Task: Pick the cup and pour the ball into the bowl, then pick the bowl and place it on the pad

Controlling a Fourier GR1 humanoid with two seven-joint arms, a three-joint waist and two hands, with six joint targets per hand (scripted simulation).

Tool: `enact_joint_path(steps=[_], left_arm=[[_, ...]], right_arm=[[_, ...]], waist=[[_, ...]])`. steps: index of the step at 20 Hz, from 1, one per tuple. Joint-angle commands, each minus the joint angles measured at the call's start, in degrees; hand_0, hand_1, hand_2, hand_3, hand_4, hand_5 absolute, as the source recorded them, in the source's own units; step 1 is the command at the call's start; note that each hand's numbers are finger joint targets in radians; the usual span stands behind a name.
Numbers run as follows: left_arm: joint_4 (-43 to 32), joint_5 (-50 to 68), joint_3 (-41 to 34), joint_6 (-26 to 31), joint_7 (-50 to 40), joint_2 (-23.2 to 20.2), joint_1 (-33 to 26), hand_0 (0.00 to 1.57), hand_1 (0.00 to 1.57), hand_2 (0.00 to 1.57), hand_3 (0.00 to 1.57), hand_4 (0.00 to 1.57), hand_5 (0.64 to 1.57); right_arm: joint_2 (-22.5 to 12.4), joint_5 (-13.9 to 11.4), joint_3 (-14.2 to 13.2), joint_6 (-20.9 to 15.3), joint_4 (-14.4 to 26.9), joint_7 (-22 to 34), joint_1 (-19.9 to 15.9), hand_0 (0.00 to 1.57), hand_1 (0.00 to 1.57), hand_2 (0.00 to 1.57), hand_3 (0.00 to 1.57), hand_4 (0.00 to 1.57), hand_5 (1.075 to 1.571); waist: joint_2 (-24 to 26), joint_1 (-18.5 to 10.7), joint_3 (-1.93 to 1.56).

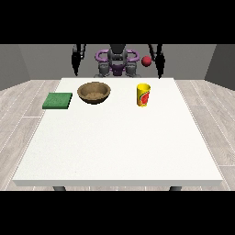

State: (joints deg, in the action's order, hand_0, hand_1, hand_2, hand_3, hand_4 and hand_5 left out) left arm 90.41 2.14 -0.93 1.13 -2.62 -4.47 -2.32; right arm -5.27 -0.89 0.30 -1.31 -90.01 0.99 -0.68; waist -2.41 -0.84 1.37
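Observation:
A yellow cup (143, 95) with a red mark stands upright at the table's far right of centre. A small red ball (146, 61) shows in the air above and behind the cup, just left of the hand at the view's right (159, 64). A brown bowl (94, 92) sits left of the cup, and I see nothing in it. A flat green pad (58, 100) lies left of the bowl, near the table's left edge. The hand at the view's left (75, 64) hangs behind the far edge. Both hands point down with straight fingers and hold nothing.
The white table (119, 147) stretches wide towards the camera. The robot's torso (117, 62) stands behind the far edge, between the two arms. Grey plank floor surrounds the table.

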Motion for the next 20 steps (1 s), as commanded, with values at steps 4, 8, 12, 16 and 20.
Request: enact_joint_path(steps=[4, 8, 12, 16, 20], left_arm=[[5.42, 0.47, -0.66, 0.14, -3.83, -2.02, 0.35, 0.0, 0.0, 0.0, 0.0, 0.66, 1.566], [9.37, 5.63, -1.03, -3.35, -13.43, 3.03, 0.93, 0.0, 0.0, 0.0, 0.0, 0.64, 1.565], [13.7, 3.79, -1.41, -7.97, -23.78, 1.56, 5.65, 0.0, 0.0, 0.0, 0.0, 0.64, 1.564], [17.26, 0.64, 3.0, -9.59, -20.21, 4.37, 6.71, 0.0, 0.0, 0.0, 0.0, 0.58, 1.56], [11.95, -0.19, -1.34, -10.25, -13.36, 2.99, 14.23, 0.0, 0.0, 0.0, 0.0, 0.6, 1.556]], right_arm=[[-1.9, 0.54, -0.62, 0.32, -5.08, 4.36, -0.31, 0.0, 0.0, 0.0, 0.0, 0.87, 1.533], [1.1, 8.6, -1.06, 1.8, -10.37, 14.69, 4.58, 0.0, 0.0, 0.0, 0.0, 0.87, 1.539], [1.67, 8.93, 1.06, -1.23, -19.34, 25.58, 3.07, 0.0, 0.0, 0.0, 0.0, 0.86, 1.532], [-0.52, 9.69, -2.3, -1.67, -25.26, 26.05, 1.87, 0.0, 0.0, 0.0, 0.0, 0.79, 1.548], [0.66, 7.86, -0.53, -1.41, -25.68, 21.16, -1.0, 0.0, 0.0, 0.0, 0.0, 0.76, 1.551]], waist=[[13.56, -0.01, -1.09], [23.84, 5.58, -1.37], [24.08, 7.09, -1.36], [15.6, 5.54, -1.37], [7.2, 7.47, -1.36]])
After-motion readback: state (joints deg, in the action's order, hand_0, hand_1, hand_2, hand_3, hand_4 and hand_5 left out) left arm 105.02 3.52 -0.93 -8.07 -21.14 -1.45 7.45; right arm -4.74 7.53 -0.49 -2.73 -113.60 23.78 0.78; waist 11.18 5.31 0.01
